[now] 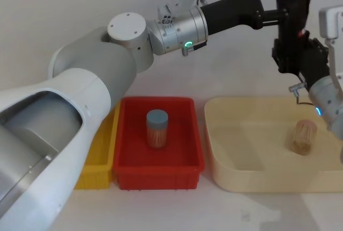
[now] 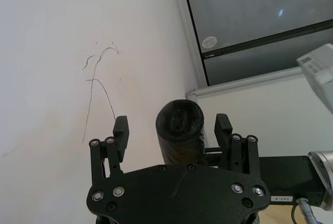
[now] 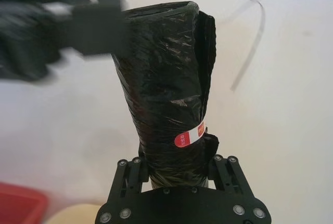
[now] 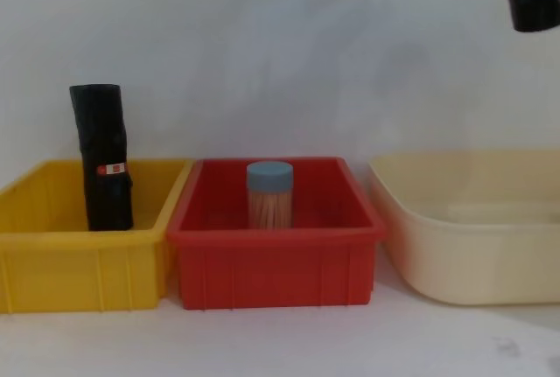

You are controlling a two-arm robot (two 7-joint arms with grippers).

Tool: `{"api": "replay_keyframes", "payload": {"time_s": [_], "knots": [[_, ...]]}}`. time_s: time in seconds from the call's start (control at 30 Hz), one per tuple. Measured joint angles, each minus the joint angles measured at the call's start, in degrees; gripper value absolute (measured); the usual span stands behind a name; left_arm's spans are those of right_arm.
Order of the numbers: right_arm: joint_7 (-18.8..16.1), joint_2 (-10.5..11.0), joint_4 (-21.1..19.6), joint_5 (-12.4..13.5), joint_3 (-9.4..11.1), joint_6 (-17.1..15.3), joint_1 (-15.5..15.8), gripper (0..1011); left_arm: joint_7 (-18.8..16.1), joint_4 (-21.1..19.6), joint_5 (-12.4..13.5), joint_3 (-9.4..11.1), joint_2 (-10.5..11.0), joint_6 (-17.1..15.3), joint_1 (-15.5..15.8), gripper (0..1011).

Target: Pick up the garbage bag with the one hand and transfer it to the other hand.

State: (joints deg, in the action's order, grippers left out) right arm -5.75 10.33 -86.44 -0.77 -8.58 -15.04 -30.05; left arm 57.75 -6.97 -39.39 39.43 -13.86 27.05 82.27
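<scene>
Now the handover is mid-way — the garbage bag (image 1: 292,14), raised above the beige tray (image 1: 225,150), sits clamped in the right end effector (image 3: 176,164), while the left end effector (image 2: 172,130) stands spread around its top and next must close on it.

Glossy crinkled plastic garbage bag (image 3: 166,83); smooth plastic red bin (image 4: 273,246); matt black right pincer (image 3: 177,169).
</scene>
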Motion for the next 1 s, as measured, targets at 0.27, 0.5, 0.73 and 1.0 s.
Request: {"api": "replay_keyframes", "payload": {"time_s": [0.27, 0.5, 0.73, 1.0], "knots": [[3.1, -0.3, 0.2, -1.1, 2.1, -2.8, 1.3, 579, 0.0, 0.0, 0.0, 0.0, 0.0, 0.0, 0.0, 1001], [6.7, -0.9, 1.3, -2.2, 4.4, -5.7, 2.2, 744, 0.0, 0.0, 0.0, 0.0, 0.0, 0.0, 0.0, 1001], [9.2, -1.2, 2.5, -3.0, 6.3, -7.8, 2.7, 949, 0.0, 0.0, 0.0, 0.0, 0.0, 0.0, 0.0, 1001], [10.6, -1.4, 3.3, -3.4, 7.5, -9.0, 3.1, 1002, 0.0, 0.0, 0.0, 0.0, 0.0, 0.0, 0.0, 1001]]}}
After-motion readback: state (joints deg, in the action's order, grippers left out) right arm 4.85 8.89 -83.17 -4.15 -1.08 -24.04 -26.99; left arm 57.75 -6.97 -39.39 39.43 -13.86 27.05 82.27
